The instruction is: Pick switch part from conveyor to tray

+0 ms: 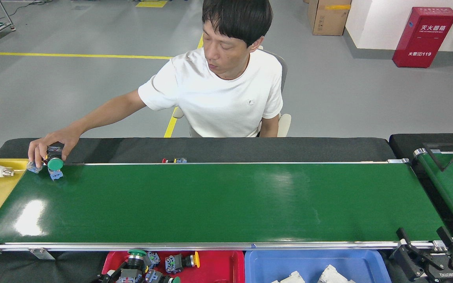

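A green-capped push-button switch part (136, 258) is clamped between the fingers of the black left gripper (126, 271), low over the red plastic tray (218, 267), clear of the glossy dark-green conveyor belt (218, 204). The black right gripper (433, 257) is seen spread open and empty beside the blue bin (313, 263). Another green-capped switch (54, 163) is gripped by a person's hand (49, 143) at the belt's far left corner.

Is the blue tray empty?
No, the blue tray holds white parts along its bottom edge.
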{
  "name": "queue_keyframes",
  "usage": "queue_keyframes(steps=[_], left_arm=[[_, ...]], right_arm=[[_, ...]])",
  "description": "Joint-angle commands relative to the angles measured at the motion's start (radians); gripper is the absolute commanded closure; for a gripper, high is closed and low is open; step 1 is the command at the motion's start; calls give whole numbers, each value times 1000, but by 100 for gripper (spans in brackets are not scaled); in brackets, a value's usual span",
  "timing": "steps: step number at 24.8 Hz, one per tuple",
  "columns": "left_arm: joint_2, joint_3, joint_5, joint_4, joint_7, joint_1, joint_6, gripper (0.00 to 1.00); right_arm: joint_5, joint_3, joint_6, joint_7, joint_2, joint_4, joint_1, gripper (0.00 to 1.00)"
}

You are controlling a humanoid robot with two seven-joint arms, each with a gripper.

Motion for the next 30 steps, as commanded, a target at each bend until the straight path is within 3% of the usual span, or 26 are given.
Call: queue_keyframes(steps=[1,5,8,11,14,20,30], left_arm=[[-2,10,1,-11,10,1,-4,0],[-11,25,8,-11,10,2,-3,0],[-85,125,18,-11,-13,2,-3,0],[-183,265,24,6,-110,-18,0,0],[-220,355,28,67,-168,-82,6,0],[-235,387,28,201,-205,-193,86,0],[-241,355,25,202,-203,-217,102,0]], right_arm=[[1,-11,-3,-10,-3,-8,-2,1],[1,-11,-3,-8,-3,-7,-2,1],[1,-11,-3,-8,-3,-7,-2,1],[1,-10,-3,-8,-3,-7,-2,1],[1,-10,-3,-10,-3,-7,-3,1],[1,-10,-5,-8,-4,-8,-5,1],[1,-10,-3,-7,-3,-8,-9,1]])
